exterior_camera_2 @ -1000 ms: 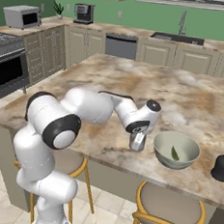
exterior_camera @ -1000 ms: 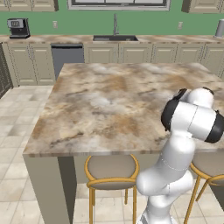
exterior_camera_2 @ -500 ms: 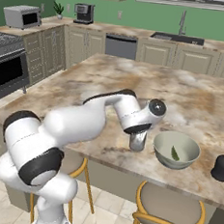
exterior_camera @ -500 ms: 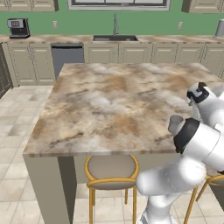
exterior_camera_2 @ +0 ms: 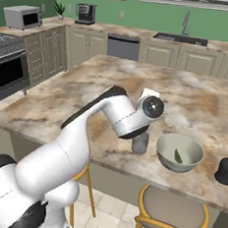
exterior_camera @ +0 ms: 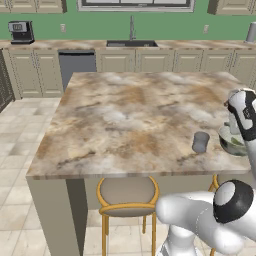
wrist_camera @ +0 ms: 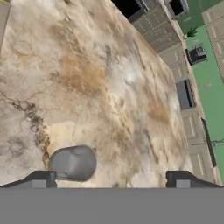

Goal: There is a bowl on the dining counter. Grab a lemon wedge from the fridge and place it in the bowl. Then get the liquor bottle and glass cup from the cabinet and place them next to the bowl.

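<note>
Fingers (wrist_camera: 43,178) stood spread wide with nothing between them, their dark tips at the bottom of the hand view, and the glass cup (wrist_camera: 72,163) sat free on the tabletop (wrist_camera: 87,78) just ahead of the left tip rather than in the gap. Taking the bowl (exterior_camera_2: 179,152) as the landmark, the glass cup (exterior_camera_2: 140,142) stood upright just beside it on its left, apart from its rim, with the robot's wrist hanging close over the cup; inside the bowl lay a small green sliver, probably the lemon wedge (exterior_camera_2: 178,156); to the bowl's right, near but not touching, stood a dark rounded shape at the frame edge, likely the liquor bottle (exterior_camera_2: 226,169). By my judgement the placing looked all but complete, so the main risk lay in getting the arm away: the left finger sat so near the cup that a sideways swing could clip it, and a light, smooth-walled tumbler on polished stone would slide or topple, perhaps into the bowl or off the near edge of the tabletop, which ran close by. The cup read as translucent grey glass, a plain cylinder; the bowl was a pale, glossy, rounded dish with thick walls; the tabletop was mottled tan and cream marble, slick-looking; the bottle appeared dark and squat, its shape partly cut off.
</note>
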Available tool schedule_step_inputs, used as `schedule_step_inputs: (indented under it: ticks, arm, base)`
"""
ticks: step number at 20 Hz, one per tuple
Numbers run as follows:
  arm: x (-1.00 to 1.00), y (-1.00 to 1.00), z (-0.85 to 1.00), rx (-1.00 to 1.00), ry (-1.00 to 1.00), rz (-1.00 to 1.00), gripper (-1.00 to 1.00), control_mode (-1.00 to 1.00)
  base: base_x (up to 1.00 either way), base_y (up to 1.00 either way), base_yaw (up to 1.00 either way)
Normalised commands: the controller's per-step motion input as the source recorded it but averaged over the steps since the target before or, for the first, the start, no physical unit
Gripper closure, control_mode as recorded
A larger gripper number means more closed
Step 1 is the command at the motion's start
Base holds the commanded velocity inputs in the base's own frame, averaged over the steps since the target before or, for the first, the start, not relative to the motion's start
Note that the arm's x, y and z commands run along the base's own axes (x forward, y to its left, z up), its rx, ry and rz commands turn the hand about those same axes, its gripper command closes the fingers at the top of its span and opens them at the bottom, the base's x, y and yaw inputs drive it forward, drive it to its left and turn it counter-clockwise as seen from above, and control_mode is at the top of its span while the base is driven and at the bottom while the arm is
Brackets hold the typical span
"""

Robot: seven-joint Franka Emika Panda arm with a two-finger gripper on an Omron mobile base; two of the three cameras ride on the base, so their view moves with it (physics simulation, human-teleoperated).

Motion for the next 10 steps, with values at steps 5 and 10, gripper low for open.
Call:
schedule_step_inputs:
  ticks: [5, 10]
  arm:
    - [-0.39, 0.31, 0.99, 0.0, -0.18, 0.0, -1.0, -1.0]
    - [-0.33, 0.34, 0.81, -0.01, -0.14, 0.0, -1.0, -1.0]
  base:
    - [0.0, 0.0, 0.0]
    - [0.0, 0.0, 0.0]
